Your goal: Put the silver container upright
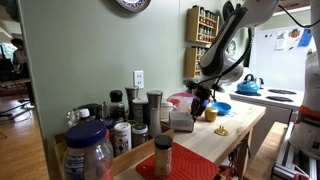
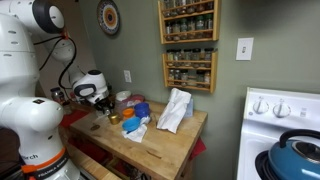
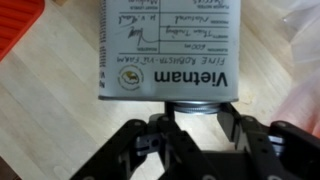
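Container: silver container point(image 3: 170, 50), fills upper wrist view. Looks to lie on its side on the wood desk point(image 3: 275, 60). Its white label reads "Vietnam", upside down here. Bare metal end points toward claw.
Claw: claw point(image 3: 195, 122) is at the container's bare end, one jaw each side of it. It's clamped.
Claw, ext. views: low over the desk in both exterior views point(image 1: 200, 104) point(image 2: 104, 104).
Nearby: blue bowl point(image 1: 222, 107) just beside claw. Orange item point(image 3: 15, 30) at wrist view's corner.
Farther: spice jars point(image 1: 140, 108) and clear jar w/ blue lid point(image 1: 88, 150) well apart at desk's other end. Wall rack point(image 2: 188, 45) above the desk.
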### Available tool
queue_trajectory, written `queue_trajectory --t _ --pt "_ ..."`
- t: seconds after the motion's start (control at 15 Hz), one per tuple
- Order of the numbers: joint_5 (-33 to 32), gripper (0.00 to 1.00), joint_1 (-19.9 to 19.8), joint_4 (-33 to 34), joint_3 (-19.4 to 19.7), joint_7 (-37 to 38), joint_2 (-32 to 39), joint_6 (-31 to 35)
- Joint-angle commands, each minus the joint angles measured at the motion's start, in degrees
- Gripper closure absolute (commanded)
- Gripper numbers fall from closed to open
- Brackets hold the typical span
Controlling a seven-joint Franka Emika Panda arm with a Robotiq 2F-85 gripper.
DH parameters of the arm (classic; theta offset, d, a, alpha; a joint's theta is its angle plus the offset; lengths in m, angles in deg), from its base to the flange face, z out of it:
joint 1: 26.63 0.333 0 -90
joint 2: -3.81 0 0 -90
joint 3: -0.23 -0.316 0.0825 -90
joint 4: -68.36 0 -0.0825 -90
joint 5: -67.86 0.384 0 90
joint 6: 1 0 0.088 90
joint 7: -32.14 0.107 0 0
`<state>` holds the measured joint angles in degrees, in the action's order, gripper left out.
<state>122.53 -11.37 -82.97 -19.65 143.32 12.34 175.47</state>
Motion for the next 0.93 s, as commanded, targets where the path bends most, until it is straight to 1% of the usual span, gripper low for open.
queue_trajectory --t 0.0,0.2,0.33,0.53,0.73,0.8,0.87 --pt "-1.57 0.78 1.04 -0.81 1.94 -0.44 -0.21 -0.71" --pt "-3.72 0.78 1.38 -1.96 3.19 0.09 -1.04 -1.4" --pt "-8.34 0.78 1.43 -3.22 4.43 2.82 -2.14 -2.1" --pt "-18.36 0.78 2.39 -5.34 7.88 8.53 -4.4 -5.0" --pt "-31.39 0.78 2.85 -6.46 11.01 17.11 -7.77 -10.59" --pt "-34.52 0.78 1.44 -6.37 10.08 18.87 -8.88 -12.85" --pt "-36.8 0.78 1.09 -5.92 9.79 20.21 -10.18 -15.64"
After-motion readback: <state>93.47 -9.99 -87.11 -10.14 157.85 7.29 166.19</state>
